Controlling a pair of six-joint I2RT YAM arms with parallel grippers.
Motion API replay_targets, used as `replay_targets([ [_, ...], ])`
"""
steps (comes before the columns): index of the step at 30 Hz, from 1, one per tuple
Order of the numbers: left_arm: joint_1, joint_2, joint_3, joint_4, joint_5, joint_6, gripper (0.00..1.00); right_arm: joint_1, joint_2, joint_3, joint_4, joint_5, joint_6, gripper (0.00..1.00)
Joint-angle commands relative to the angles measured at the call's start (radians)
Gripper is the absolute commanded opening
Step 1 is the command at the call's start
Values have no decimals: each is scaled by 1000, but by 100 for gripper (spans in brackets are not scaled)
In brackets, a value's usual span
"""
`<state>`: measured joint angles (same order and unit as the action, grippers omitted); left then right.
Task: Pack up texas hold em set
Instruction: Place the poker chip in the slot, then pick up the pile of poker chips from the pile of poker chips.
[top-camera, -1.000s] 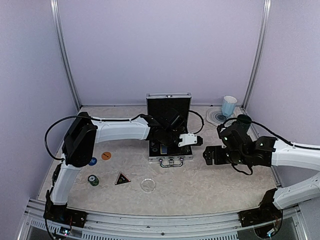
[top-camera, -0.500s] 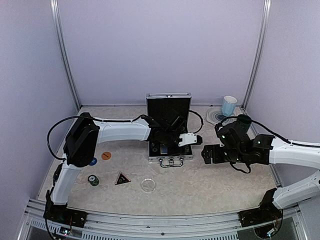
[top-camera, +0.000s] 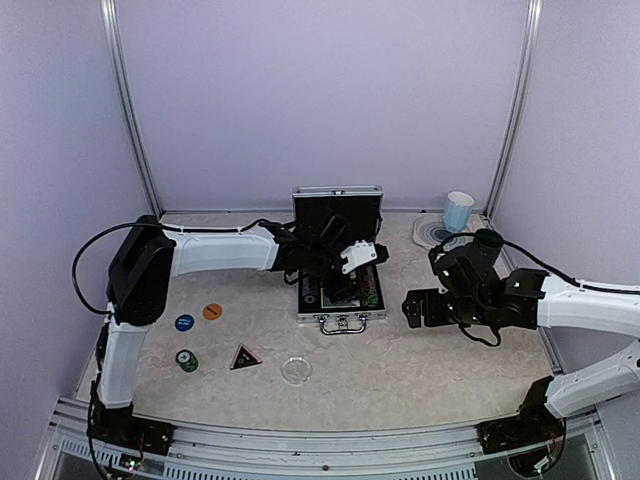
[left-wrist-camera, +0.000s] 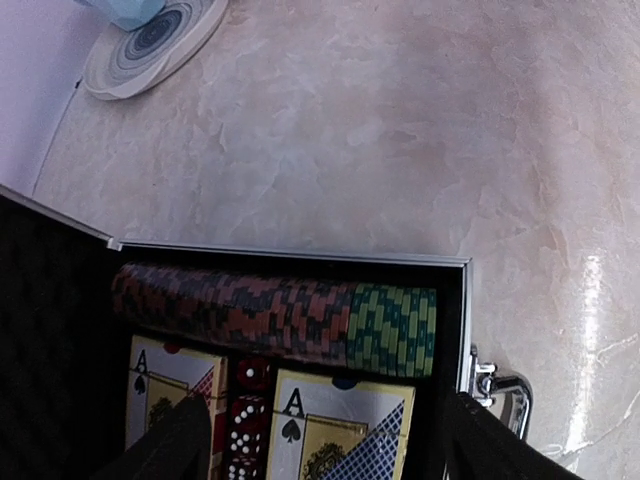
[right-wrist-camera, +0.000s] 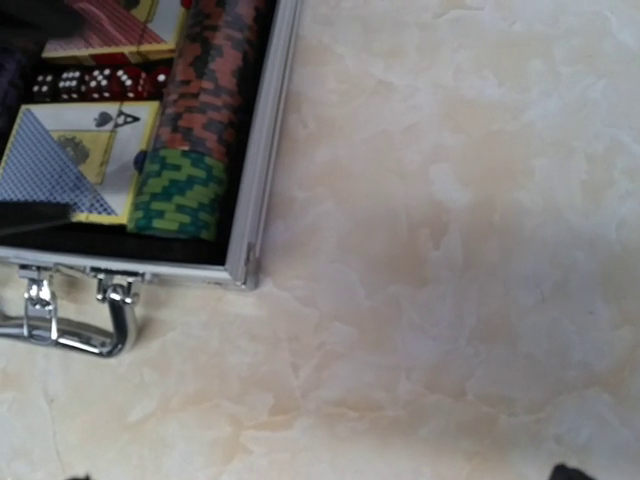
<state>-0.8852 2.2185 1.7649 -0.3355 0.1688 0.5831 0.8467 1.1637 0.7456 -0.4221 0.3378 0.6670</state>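
The silver briefcase (top-camera: 341, 318) lies open mid-table with its lid (top-camera: 337, 210) upright. Inside are a red-black chip row (left-wrist-camera: 230, 305) ending in green chips (left-wrist-camera: 393, 328), a blue-backed deck (left-wrist-camera: 340, 430), a red-backed deck (left-wrist-camera: 165, 395) and red dice (left-wrist-camera: 240, 425). My left gripper (top-camera: 352, 258) hovers over the case, open, its fingers (left-wrist-camera: 500, 445) wide apart and holding nothing. The right gripper (top-camera: 415, 308) stands open over bare table just right of the case's front corner (right-wrist-camera: 243, 265). A blue disc (top-camera: 184, 323), orange disc (top-camera: 212, 312), green chip stack (top-camera: 187, 360), black triangle (top-camera: 245, 357) and clear disc (top-camera: 295, 371) lie front left.
A light-blue mug (top-camera: 458, 211) stands on a round swirled coaster (top-camera: 433, 236) at the back right, with a dark mug (top-camera: 488, 240) beside it behind the right arm. The case handle (right-wrist-camera: 70, 325) sticks out toward the front. Purple walls close in three sides.
My left gripper has opened and drawn up, back and to the left from the case's right side. The right arm has barely moved, still open.
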Motion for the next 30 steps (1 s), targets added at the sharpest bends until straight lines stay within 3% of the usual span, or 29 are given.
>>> replay_targets([
  [1,-2,-185,-114,110,-25,-174,87,-13,13,9,43,-15,-24,99],
  [3,-3,-244,-150,127,-59,-262,98,-15,17,6,64,-25,-31,99],
  [4,-4,-274,-167,131,-78,-303,99,-16,21,6,76,-30,-40,99],
  [11,-9,-432,-282,44,-412,-560,99,-30,126,39,119,-20,-79,99],
  [15,24,-552,-427,0,-476,-703,99,-47,244,100,122,9,-92,99],
  [23,121,-818,-679,-22,-470,-833,99,-108,404,215,196,-40,-130,99],
  [30,300,-971,-799,-11,-299,-918,99,-115,538,289,224,-88,-151,99],
])
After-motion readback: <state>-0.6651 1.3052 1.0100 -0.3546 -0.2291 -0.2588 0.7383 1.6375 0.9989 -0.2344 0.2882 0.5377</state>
